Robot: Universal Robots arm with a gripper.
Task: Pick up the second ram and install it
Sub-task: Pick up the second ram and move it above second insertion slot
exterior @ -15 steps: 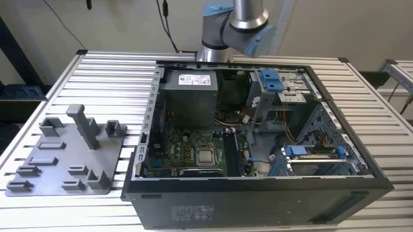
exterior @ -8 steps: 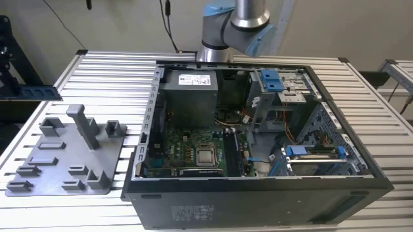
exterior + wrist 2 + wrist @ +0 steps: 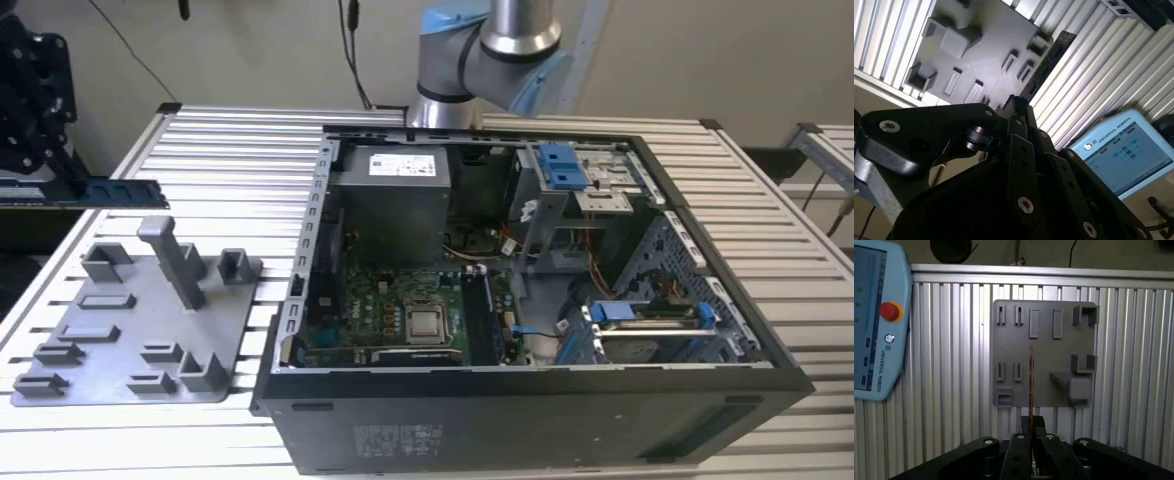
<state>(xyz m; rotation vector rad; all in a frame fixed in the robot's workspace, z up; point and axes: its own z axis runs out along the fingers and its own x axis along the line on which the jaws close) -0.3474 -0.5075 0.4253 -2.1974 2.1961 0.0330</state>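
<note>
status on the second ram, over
End effector shut on memory stick. Stick in the air above grey tray. Not yet in the open computer case.

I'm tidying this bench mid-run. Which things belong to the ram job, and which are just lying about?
In the job:
- ram, held in the pincer above the tray
- open case, whose board likely takes the ram

Lying about:
- grey tray
- pendant
- table
</note>
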